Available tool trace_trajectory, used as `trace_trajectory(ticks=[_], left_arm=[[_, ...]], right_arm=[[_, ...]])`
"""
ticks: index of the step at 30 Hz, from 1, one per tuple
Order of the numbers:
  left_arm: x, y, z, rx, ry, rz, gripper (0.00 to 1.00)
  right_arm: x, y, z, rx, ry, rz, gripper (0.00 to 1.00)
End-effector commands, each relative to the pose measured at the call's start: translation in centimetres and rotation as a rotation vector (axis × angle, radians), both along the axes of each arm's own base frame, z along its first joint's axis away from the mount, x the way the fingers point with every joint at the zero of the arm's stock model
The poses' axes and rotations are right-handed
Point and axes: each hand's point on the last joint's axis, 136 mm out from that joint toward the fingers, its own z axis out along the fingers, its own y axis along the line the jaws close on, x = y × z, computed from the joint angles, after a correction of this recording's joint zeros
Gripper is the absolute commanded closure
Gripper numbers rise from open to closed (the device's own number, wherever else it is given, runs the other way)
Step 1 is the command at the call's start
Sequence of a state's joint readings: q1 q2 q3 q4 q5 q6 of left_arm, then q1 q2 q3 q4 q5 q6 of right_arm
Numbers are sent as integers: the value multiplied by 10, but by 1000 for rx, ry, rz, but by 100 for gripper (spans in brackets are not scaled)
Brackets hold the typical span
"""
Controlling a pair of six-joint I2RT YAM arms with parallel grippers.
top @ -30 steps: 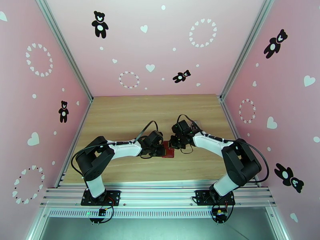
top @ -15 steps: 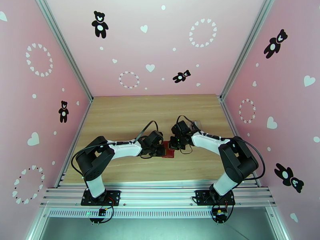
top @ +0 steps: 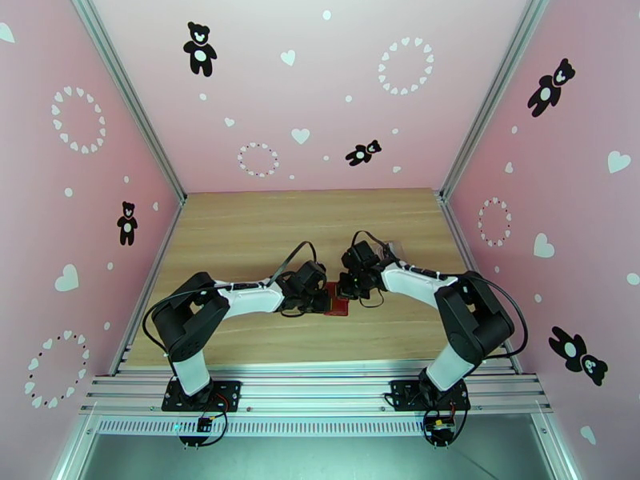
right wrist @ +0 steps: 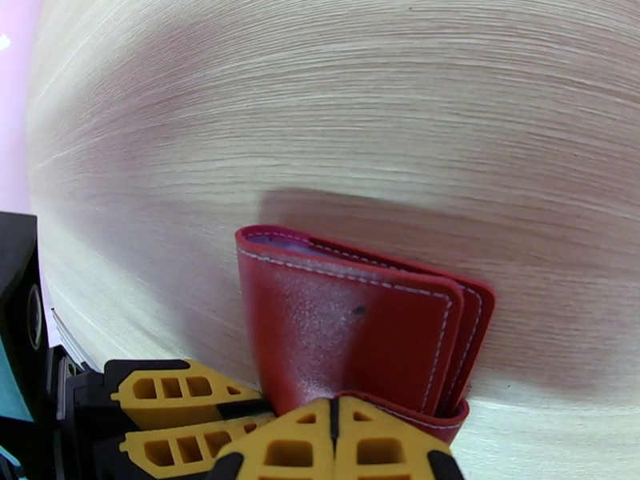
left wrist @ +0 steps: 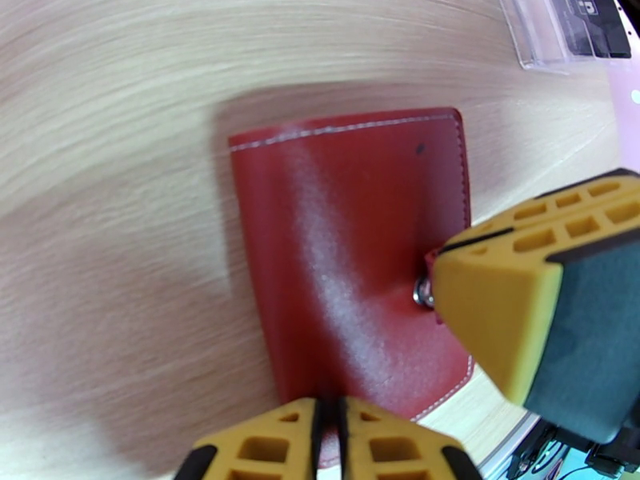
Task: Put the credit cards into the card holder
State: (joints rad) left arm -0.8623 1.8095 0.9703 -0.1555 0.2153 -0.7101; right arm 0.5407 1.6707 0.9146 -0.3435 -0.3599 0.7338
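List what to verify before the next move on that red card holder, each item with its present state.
1. Red leather card holder lies on the wooden table: ok.
2. Left hand pinches one edge of it: ok.
3. Right hand shut at the snap tab: ok.
4. Snap released: cannot tell.
5. Holder opened: not ok, folded.
6. Dark cards loaded: not ok, they sit in the clear plastic case.
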Motion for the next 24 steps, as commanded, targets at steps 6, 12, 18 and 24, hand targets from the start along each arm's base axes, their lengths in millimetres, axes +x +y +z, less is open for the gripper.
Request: trace_trajectory(ticks=[6, 12, 18, 24], left_arm=[[-13, 14, -31, 104, 50, -15, 85], [-13, 14, -31, 105, 50, -16, 85], [-14, 13, -31, 104, 51, -15, 85], [-14, 14, -31, 107, 51, -14, 85]], right_arm=[[-19, -8, -22, -94, 78, 27, 100], [-23, -8, -26, -104, 89, 37, 100], [-31, -6, -36, -118, 115, 52, 100], [-37, -4, -45, -130, 134, 57, 100]])
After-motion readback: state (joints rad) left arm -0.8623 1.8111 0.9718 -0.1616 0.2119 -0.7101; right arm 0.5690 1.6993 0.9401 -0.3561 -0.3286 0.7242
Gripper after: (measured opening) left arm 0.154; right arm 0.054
